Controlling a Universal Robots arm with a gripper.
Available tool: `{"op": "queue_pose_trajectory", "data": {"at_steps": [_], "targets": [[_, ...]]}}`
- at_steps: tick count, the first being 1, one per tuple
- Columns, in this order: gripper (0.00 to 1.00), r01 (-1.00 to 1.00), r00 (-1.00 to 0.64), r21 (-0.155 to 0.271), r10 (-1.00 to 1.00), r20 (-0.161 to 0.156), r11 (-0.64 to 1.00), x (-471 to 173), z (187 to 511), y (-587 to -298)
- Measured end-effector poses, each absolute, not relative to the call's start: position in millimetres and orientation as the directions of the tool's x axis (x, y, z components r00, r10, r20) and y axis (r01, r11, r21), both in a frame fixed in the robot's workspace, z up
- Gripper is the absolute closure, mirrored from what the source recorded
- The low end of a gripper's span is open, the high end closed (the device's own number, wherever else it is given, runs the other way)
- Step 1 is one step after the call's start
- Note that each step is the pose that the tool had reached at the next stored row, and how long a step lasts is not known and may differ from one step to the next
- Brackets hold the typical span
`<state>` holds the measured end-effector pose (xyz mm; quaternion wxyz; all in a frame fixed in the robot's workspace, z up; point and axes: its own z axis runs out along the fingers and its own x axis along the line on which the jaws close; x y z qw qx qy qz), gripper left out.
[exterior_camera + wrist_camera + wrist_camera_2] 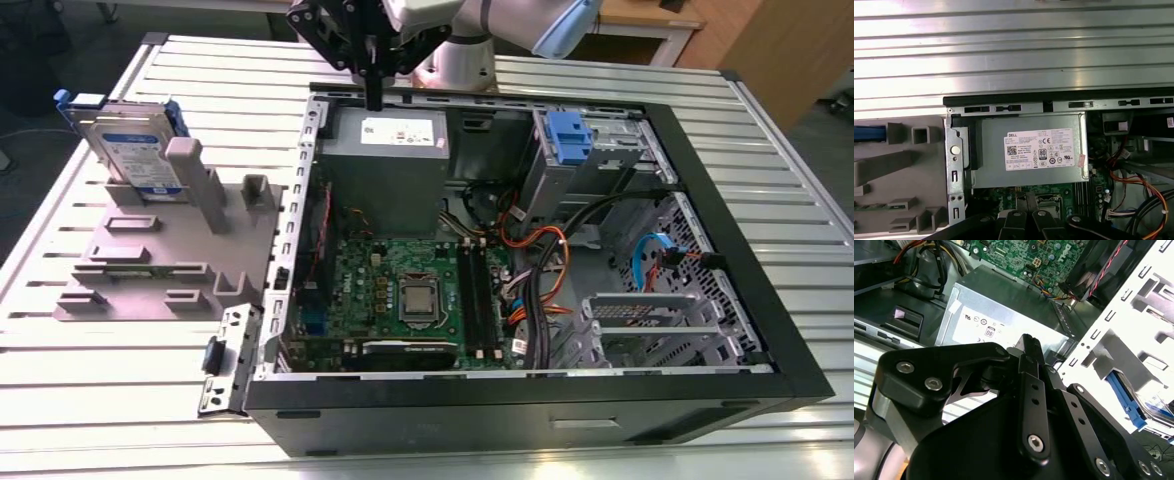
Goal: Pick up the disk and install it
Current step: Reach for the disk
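Hovers with gripper jaws pressed together, empty, over the case's rear edge — finds the disk well apart toward the exterior view's left, upright in the grey holder by the table's corner.

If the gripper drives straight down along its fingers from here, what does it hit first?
Most likely the grey metal box with the white sticker; the shut gripper hangs above it. Depth is unclear, so it could catch the case rim first.
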<state>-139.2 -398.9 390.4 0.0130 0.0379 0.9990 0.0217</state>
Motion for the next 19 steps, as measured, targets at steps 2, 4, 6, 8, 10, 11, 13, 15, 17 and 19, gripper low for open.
{"op": "queue_pose_trajectory", "data": {"at_steps": [2,4,6,8,10,11,13,15,17,19], "targets": [[0.89,0.075,-0.997,0.044,0.076,-0.024,0.996,-140.0,390.2,-398.9],[0.89,0.075,-0.997,0.044,0.076,-0.024,0.996,-140.9,390.2,-398.9],[0.89,0.075,-0.997,0.044,0.076,-0.024,0.996,-142.0,390.0,-398.9],[0.89,0.075,-0.997,0.044,0.076,-0.024,0.996,-142.9,389.9,-398.9],[0.89,0.075,-0.997,0.044,0.076,-0.024,0.996,-143.8,389.8,-398.9],[0.89,0.075,-0.997,0.044,0.076,-0.024,0.996,-144.1,389.7,-398.9],[0.89,0.075,-0.997,0.044,0.076,-0.024,0.996,-144.9,389.6,-398.9],[0.89,0.075,-0.997,0.044,0.076,-0.024,0.996,-145.5,389.5,-398.9],[0.89,0.075,-0.997,0.044,0.076,-0.024,0.996,-146.2,389.4,-398.9],[0.89,0.075,-0.997,0.044,0.076,-0.024,0.996,-147.0,389.3,-398.9]]}}
